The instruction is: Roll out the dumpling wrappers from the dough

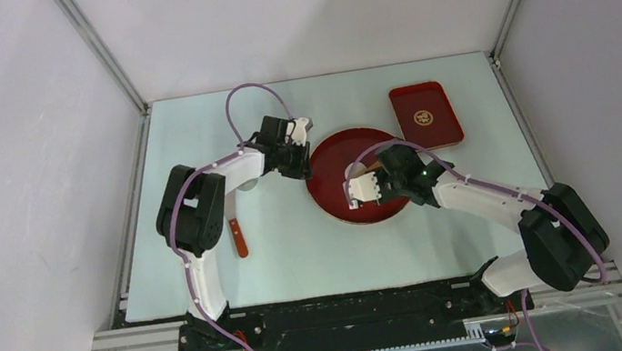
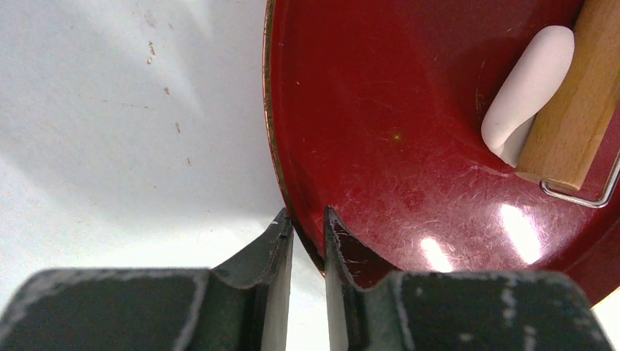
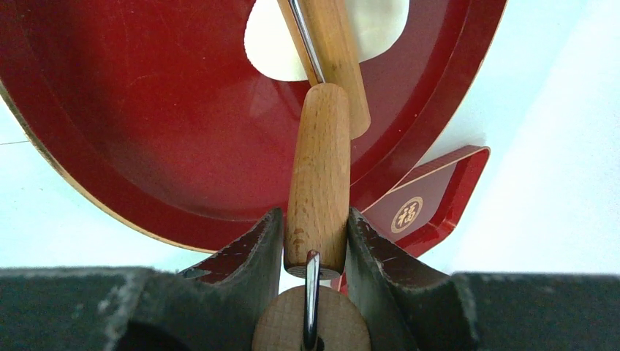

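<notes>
Wooden roller (image 3: 319,146), clamped in right pincer (image 3: 313,219), rests on dough (image 2: 526,91); left pincer (image 2: 308,219) pinches red plate (image 2: 380,110) rim. Rolling stage; next stroke likely needs even pressure.

Left hand (image 2: 308,217), right hand (image 3: 313,221): both tight.

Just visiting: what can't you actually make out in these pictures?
- Left wrist view: the wooden roller covers one side of the dough; the frame edge crops the roller.
- Right wrist view: the top edge cuts off the dough.
- Top view: the right gripper mostly hides the dough on the red plate.
</notes>
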